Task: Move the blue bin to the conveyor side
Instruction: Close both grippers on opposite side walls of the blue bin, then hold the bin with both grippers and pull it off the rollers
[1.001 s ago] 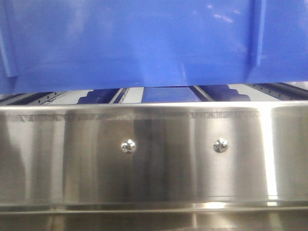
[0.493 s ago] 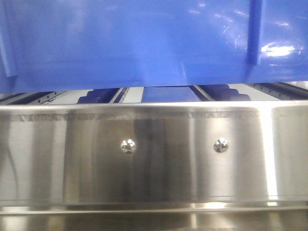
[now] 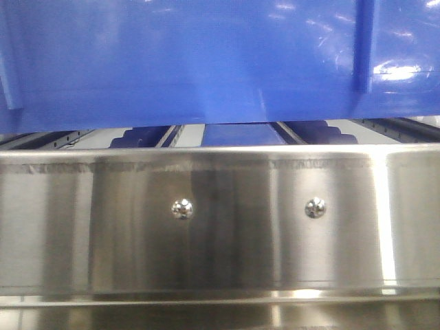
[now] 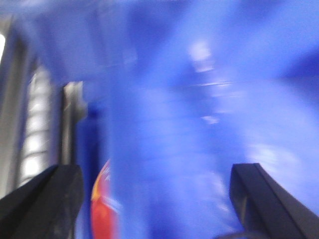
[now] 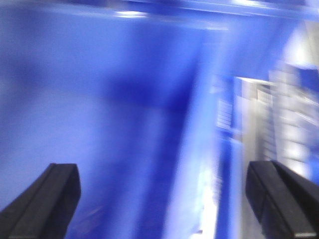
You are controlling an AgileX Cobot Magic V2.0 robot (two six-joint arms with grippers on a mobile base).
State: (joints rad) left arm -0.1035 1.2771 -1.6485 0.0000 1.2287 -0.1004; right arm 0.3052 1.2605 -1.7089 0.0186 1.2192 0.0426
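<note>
Blurry blue bin [image 4: 199, 99] fills view; tool [image 4: 157, 174] spread wide; red patch [image 4: 102, 209] btm-left.

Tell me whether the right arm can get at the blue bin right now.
Probably yes. The blue bin fills the right wrist view straight ahead of the open right end effector, with nothing between them. The picture is blurred, so contact cannot be judged.

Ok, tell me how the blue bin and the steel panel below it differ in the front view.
The blue bin is glossy blue plastic; the stainless steel panel is mirror-like silver metal. The blue bin's wall carries raised vertical ribs; the panel is flat, with two screws. Both span the view's full width and catch glare.
</note>
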